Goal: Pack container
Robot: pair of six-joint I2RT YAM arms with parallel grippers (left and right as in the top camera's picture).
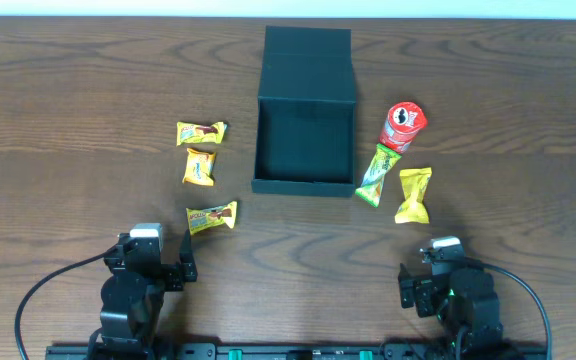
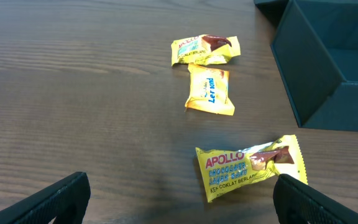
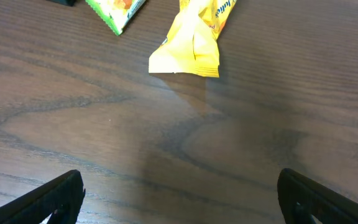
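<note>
Container [image 1: 303, 186] stands farthest back, mid-table. Nearest, the left gripper [image 1: 155, 262] and right gripper [image 1: 440, 282] sit by the front edge, jaws spread wide and holding nothing, with bare wood before each. An Apollo packet [image 1: 212, 216] lies just ahead of the left one, with a lemon packet [image 1: 199, 167] beyond it. On the right lie a yellow packet [image 1: 414, 195], a green packet [image 1: 373, 175] seemingly touching the container's front corner, then a red can [image 1: 402, 126]. The lid [image 1: 308, 45] is laid back.

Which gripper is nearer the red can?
Right. The right gripper and the red can are both right of the container; the left gripper is left of it.
</note>
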